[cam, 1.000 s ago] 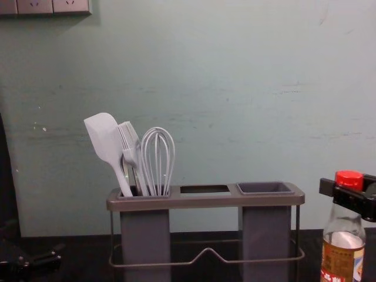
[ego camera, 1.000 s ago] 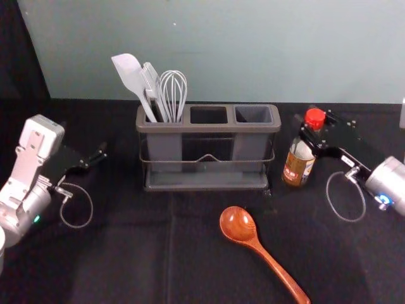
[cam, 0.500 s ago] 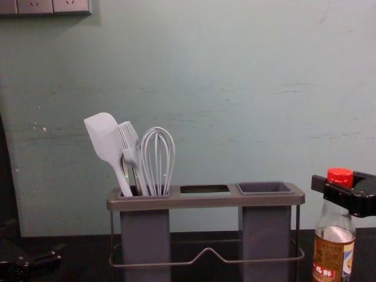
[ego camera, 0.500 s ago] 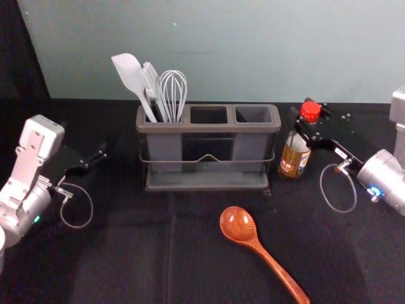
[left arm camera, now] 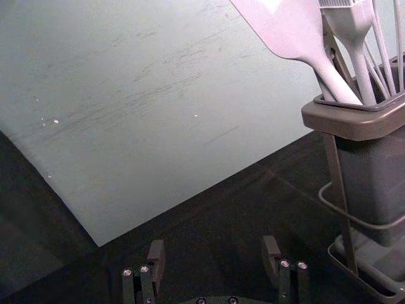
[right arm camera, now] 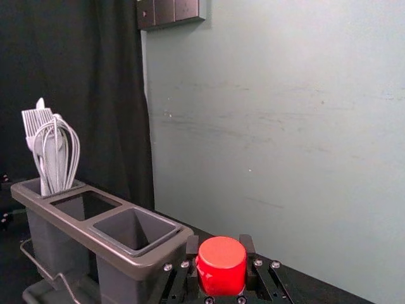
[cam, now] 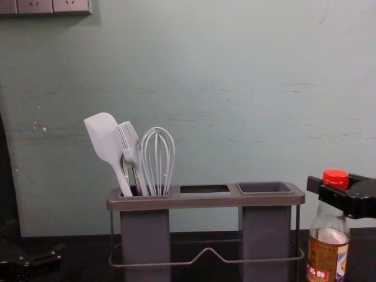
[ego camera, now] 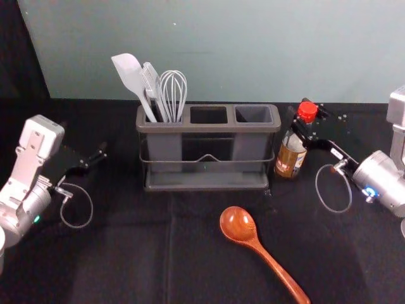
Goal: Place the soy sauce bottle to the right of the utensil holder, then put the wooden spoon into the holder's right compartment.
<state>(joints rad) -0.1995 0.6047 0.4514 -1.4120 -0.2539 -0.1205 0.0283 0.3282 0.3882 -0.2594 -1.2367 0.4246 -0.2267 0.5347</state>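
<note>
Currently, the right end effector is closed around the soy sauce bottle just below its red cap, near the right end of the utensil holder; whether the base touches the surface, I cannot tell. The wooden spoon lies in front of the holder, bowl toward it. A spatula, brush and whisk stand in the left compartment. Off to the left, the left end effector is parked, fingers wide apart.
</note>
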